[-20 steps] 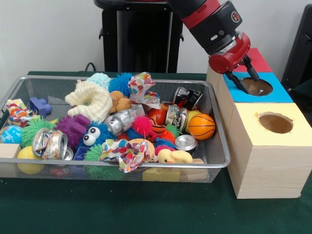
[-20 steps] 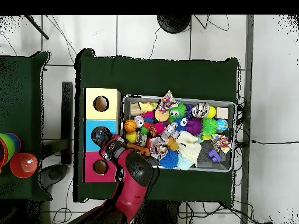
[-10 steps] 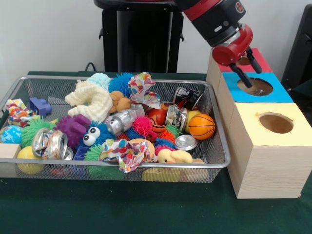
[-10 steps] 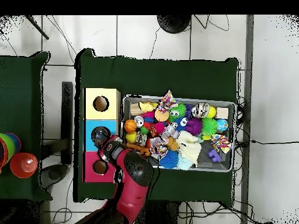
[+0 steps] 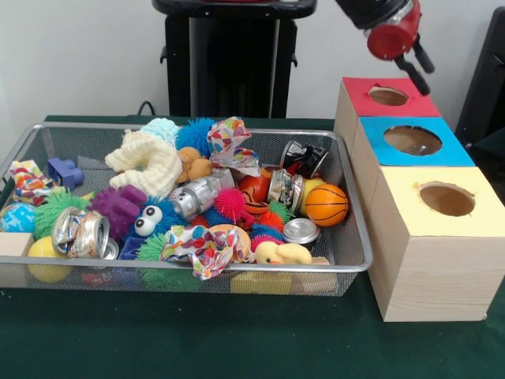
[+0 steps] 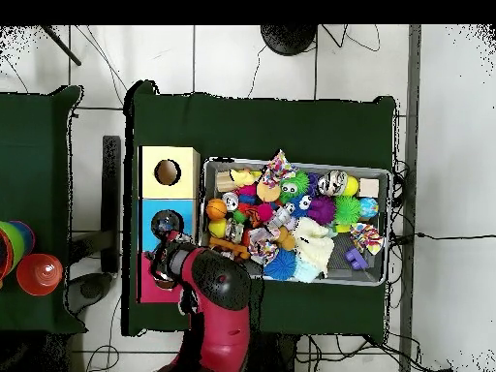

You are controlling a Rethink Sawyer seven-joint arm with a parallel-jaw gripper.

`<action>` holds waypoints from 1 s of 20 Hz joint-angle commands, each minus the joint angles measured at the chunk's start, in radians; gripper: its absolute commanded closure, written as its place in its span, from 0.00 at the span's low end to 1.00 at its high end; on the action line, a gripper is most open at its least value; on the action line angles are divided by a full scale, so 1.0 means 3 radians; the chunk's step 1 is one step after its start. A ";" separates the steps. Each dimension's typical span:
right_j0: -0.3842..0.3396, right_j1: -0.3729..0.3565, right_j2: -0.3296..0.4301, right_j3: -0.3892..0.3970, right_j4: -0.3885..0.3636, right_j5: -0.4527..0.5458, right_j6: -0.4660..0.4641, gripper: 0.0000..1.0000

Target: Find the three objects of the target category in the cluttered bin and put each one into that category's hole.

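Note:
My gripper hangs high above the red-topped box, open, with nothing between its fingers. In the overhead view the gripper covers part of the red box. Beside it stand the blue-topped box and the yellow-topped box, each with a round hole. The wire bin holds a heap of toys: an orange basketball, a rubber duck, crushed cans, a shiny can, spiky balls and patterned cloth.
A cream crocheted piece, a purple spiky toy and a blue googly-eyed toy lie at the bin's left. Wooden blocks sit along its front wall. In the overhead view, coloured cups stand on a second table.
The gripper has risen from just over the blue box's hole and drawn back over the red box. Nothing in the bin has shifted.

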State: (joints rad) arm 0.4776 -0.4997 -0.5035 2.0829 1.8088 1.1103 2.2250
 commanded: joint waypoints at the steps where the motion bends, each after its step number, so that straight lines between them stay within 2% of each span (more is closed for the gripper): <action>1: -0.0277 -0.0284 -0.0116 -0.0341 -0.0918 -0.0271 0.1211 0.00; 3: -0.0364 -0.0314 -0.0150 -0.0401 -0.1114 -0.0209 0.1288 0.00; 10: -0.0576 -0.0467 -0.0136 -0.0510 -0.1505 -0.0078 0.1533 0.00; 16: -0.0736 -0.0611 -0.0165 -0.0727 -0.1906 0.0120 0.1859 0.00; 18: -0.0775 -0.0624 -0.0149 -0.0748 -0.1977 0.0105 0.1864 0.00; 20: -0.0829 -0.0577 -0.0208 -0.0811 -0.2165 0.0015 0.1727 0.00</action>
State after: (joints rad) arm 0.2809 -0.6617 -0.6019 1.9506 1.2991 1.1105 2.4835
